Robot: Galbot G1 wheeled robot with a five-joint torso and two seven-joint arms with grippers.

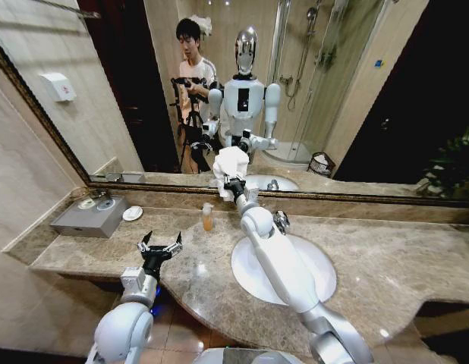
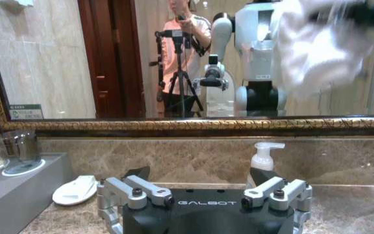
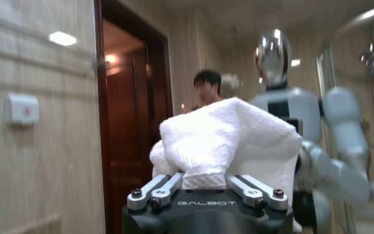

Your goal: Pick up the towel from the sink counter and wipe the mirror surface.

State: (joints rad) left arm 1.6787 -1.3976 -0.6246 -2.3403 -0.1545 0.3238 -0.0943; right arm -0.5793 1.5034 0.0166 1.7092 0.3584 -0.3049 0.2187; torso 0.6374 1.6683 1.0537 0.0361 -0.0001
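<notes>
A robot stands at a bathroom vanity facing a wall-wide mirror surface [image 1: 121, 91] in a thin dark gold frame. At the far left of the marbled sink counter [image 1: 386, 265] sits a grey tray [image 1: 90, 218] holding glasses, with a small white dish [image 1: 132, 213] just beside it. Near the counter's front edge, the left gripper [image 1: 160, 246] hovers well above the stone, its fingers spread wide and holding nothing. Behind it, close to the mirror, stands a soap pump bottle [image 1: 208, 217]. To the right, the right arm reaches forward across the oval white basin [image 1: 325, 277] and past the chrome faucet [image 1: 281, 221]. The right gripper [image 1: 234, 185] is raised against the glass, its fingers clamped on the white towel [image 1: 231, 162], which bunches above them and is pressed to the lower part of the mirror, above the counter's back edge.
</notes>
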